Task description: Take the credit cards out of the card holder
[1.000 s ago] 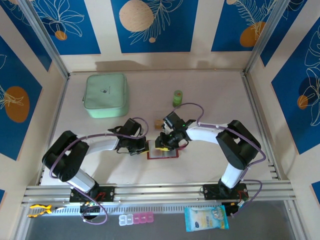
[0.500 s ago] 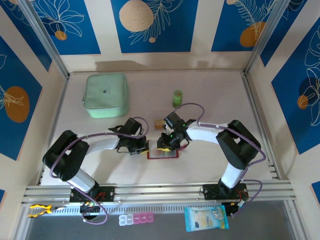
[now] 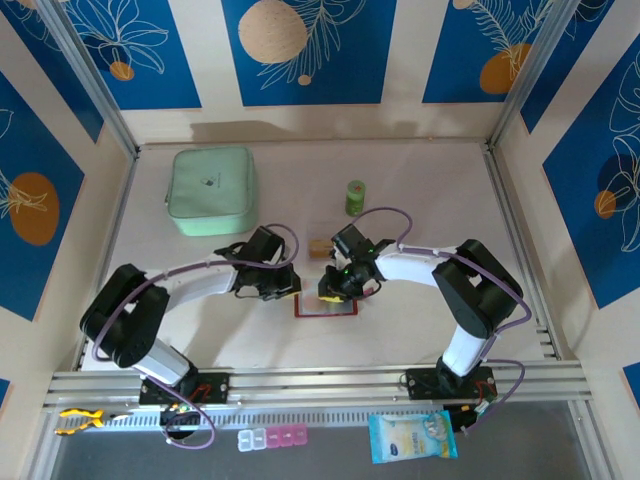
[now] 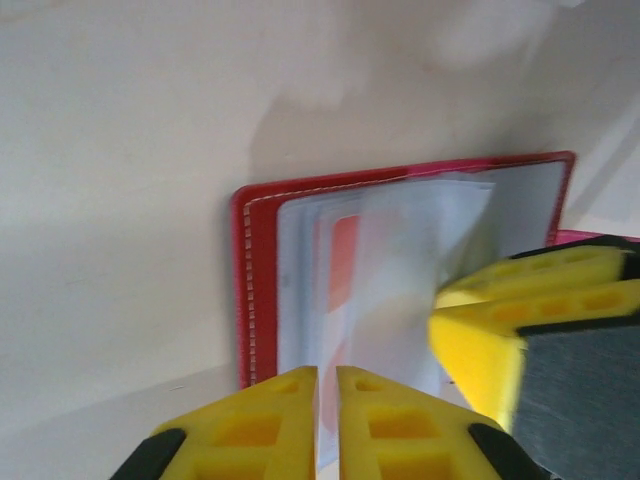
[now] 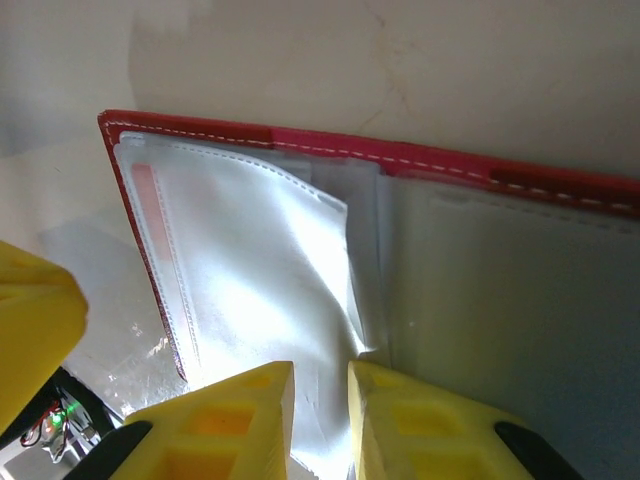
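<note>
The red card holder (image 3: pixel 325 307) lies open on the table between my two grippers. Its clear pockets (image 5: pixel 260 270) fan up, and a credit card (image 4: pixel 344 262) with a red-orange mark sits inside one. My left gripper (image 3: pixel 284 287) hovers at the holder's left edge, its fingers (image 4: pixel 250 425) almost together with a hairline slit, nothing clearly pinched. My right gripper (image 3: pixel 336 290) is over the middle of the holder, open a little, with a loose clear pocket leaf between its fingers (image 5: pixel 420 420). A small beige card-like piece (image 3: pixel 319 247) lies just behind the holder.
A mint-green square pouch (image 3: pixel 212 190) rests at the back left. A small green cylinder (image 3: pixel 355 197) stands behind the right gripper. Metal rails (image 3: pixel 320 382) run along the near edge.
The left gripper has shifted slightly back and up at the holder's left edge. The right gripper has come down a little onto the pockets and its jaws have narrowed.
</note>
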Controlling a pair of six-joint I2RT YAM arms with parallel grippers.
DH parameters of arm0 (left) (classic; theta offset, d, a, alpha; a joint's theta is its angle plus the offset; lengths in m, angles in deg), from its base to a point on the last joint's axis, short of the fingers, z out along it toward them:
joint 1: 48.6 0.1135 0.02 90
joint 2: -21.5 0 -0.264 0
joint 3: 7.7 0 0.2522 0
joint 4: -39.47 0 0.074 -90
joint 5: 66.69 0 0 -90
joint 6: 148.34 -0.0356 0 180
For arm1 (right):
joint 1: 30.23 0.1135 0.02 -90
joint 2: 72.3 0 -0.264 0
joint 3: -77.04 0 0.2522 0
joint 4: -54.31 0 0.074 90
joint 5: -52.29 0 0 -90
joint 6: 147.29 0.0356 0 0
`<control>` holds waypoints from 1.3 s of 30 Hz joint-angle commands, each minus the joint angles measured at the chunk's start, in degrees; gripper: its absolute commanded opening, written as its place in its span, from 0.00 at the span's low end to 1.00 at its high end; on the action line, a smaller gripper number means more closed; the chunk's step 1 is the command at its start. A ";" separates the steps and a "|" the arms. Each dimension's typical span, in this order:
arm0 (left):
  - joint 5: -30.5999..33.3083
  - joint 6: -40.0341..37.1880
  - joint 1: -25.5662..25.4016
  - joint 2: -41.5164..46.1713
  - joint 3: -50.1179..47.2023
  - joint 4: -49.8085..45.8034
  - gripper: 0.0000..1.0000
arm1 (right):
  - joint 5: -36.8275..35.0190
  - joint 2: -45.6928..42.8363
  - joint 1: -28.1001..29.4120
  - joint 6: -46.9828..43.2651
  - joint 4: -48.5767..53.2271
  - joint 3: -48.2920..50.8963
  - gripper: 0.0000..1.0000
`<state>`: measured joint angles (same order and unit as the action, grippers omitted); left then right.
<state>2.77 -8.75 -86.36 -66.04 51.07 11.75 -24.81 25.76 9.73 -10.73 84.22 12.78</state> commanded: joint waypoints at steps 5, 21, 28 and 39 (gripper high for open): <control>-1.94 2.91 -2.01 -0.22 1.04 3.16 0.16 | 2.61 0.60 -0.72 -0.11 -1.69 2.75 0.21; -1.26 5.34 -3.60 -4.27 0.60 5.75 0.30 | 8.95 0.30 -3.50 1.40 -10.79 8.39 0.20; 0.22 5.16 -3.94 -4.74 0.95 4.47 0.30 | 10.15 0.20 -4.26 1.65 -12.36 9.80 0.20; 2.36 5.08 -4.07 -4.56 1.39 2.10 0.32 | 10.63 -0.17 -4.55 2.21 -13.77 10.70 0.19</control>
<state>3.17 -4.14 -89.79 -70.61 51.18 16.60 -13.51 25.63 5.25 -9.20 68.44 21.65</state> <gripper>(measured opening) 0.315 0.194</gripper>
